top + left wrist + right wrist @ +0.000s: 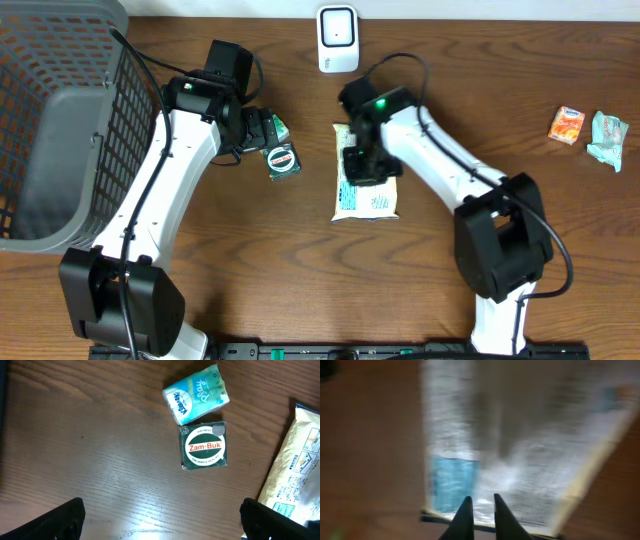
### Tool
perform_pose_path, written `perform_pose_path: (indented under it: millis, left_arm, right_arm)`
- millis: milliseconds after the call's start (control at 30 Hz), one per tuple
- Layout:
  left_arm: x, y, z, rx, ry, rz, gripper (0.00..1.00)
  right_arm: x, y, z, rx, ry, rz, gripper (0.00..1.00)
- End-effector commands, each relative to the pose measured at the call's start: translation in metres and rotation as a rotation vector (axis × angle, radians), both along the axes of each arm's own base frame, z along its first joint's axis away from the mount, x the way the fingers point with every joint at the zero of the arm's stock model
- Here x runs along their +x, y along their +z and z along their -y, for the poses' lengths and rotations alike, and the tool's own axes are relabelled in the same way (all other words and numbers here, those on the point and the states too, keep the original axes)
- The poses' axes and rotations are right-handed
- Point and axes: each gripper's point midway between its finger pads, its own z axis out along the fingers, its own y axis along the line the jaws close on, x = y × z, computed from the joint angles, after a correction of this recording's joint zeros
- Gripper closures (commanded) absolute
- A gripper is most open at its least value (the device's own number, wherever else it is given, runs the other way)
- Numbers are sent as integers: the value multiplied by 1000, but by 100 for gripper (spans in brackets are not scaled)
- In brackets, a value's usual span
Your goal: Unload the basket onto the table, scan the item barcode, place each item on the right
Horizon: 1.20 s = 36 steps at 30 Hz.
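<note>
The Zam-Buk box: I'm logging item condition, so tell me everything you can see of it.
The Zam-Buk box is small, square and dark green, with a round white label, red brand lettering and a grey patch at one corner. It looks intact and lies flat, label up, on the wooden table. A teal tissue pack sits against one edge, apparently touching. Nothing grips it.

Left pincer spread wide, right pincer nearly closed, both pointing downward
</note>
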Motion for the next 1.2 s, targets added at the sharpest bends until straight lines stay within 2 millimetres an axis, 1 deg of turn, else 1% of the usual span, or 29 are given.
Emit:
perform_pose_path:
  millis: [0, 67, 133, 200, 267, 333, 500, 600, 667, 733, 800, 933, 1033, 1067, 1167]
  left_arm:
    - [2, 3, -3, 11, 1, 8, 2]
    - [2, 3, -3, 11, 1, 8, 2]
    - [2, 3, -3, 11, 1, 8, 2]
    - [2, 3, -3, 11, 1, 8, 2]
    - [2, 3, -3, 11, 1, 8, 2]
    - [2, 3, -3, 11, 1, 8, 3]
    - [2, 3, -3, 11, 1, 8, 2]
    - [2, 3, -3, 11, 1, 8, 2]
    - [2, 3, -3, 11, 1, 8, 2]
    - [2, 3, -3, 11, 1, 8, 2]
    - [2, 3, -3, 11, 1, 8, 3]
    - [2, 3, -3, 11, 1, 8, 2]
    - [2, 3, -3, 11, 1, 8, 3]
    - [2, 3, -3, 11, 1, 8, 2]
    - [2, 3, -3, 11, 1, 8, 2]
  right_arm:
    - [-7, 1, -25, 28, 80, 28, 91]
    - [-7, -1, -27, -3, 58, 51, 77]
    - [-6, -2, -28, -32, 17, 71, 77]
    - [-7, -5, -37, -21, 21, 88, 70]
    - [-8, -7, -40, -16, 22, 94, 66]
    - [-12, -13, -40, -20, 25, 89, 65]
    - [-23, -29, -31, -49, -18, 53, 67]
    - [-23, -32, -15, -120, -31, 64, 67]
    - [-21, -31, 5, -214, -66, 81, 67]
    - [-18, -26, 25, -300, -92, 95, 65]
    - [-14, -20, 41, -355, -105, 103, 64]
    - [-3, -5, 71, -431, -151, 106, 63]
    - [2, 3, 85, -438, -216, 86, 64]
    - [3, 5, 87, -432, -236, 80, 64]
    - [3, 2, 78, -353, -242, 44, 64]
